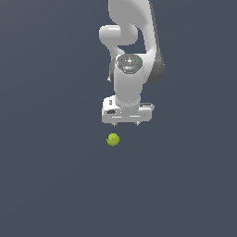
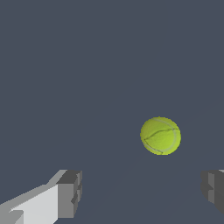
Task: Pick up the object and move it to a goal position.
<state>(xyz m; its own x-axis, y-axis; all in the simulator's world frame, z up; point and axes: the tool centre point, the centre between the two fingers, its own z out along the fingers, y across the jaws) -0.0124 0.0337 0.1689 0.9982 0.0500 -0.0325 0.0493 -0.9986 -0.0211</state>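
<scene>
Looking on: one white arm over a bare dark grey floor, nothing else about.
Ball: the small yellow-green ball (image 1: 113, 139) lies on the floor, loose, a little toward the exterior view's left of the tool's centre line and just clear of its tips; no goal marker shows anywhere.
Markings: faint darker curved seams cross the ball (image 2: 160, 135) in the wrist view (it reads like a tennis ball).
Gripper: the gripper (image 1: 127, 123) hangs beside the ball, not over it, not touching it, its jaws spread wide, far wider than the ball, with nothing between them.
Fingers: two grey pads (image 2: 70, 194) show at the wrist picture's edges, well apart, with the ball ahead of the gap and nearer one of them.
Handling, my guess: light, round, apt to roll off at a nudge; probably a bit springy, not fragile, and its surface may grip fairly well.
Where to hold: across the widest middle, pads on opposite sides, level with its centre, since a pinch above or below that would likely squeeze it out.
Next need: centre over it first, then come down.
</scene>
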